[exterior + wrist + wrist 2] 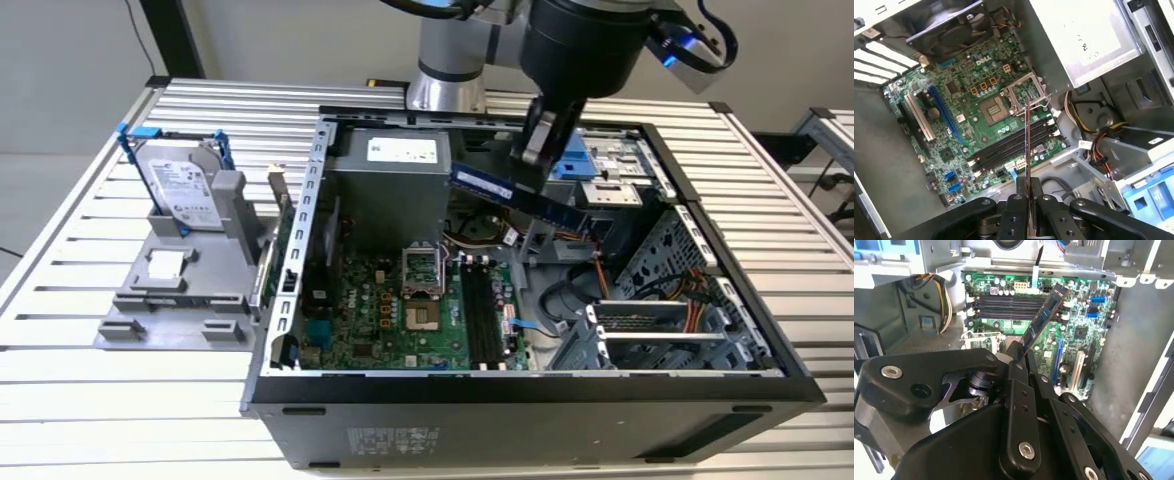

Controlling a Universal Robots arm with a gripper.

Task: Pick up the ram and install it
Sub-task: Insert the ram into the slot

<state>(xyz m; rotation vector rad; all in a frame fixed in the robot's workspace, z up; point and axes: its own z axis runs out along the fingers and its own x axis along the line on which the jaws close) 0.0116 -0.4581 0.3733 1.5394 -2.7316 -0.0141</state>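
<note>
My gripper (531, 158), black jointed metal, is pinched tight on the middle of the ram (523, 196), a thin flat blue stick with dark chips. I hold it tilted in mid-air over the open case (534, 392), above the green motherboard (387, 310) and clear of its long black slots (483, 315). Case is grey sheet metal with a black front, lying on a ribbed aluminium slat table (80, 370), with a silver hard drive (180, 190) in a blue frame on a grey plastic stand (160, 300) at the exterior view's left.

gripper (537, 160) gripping ram (487, 184), above open computer case (534, 388)
</note>
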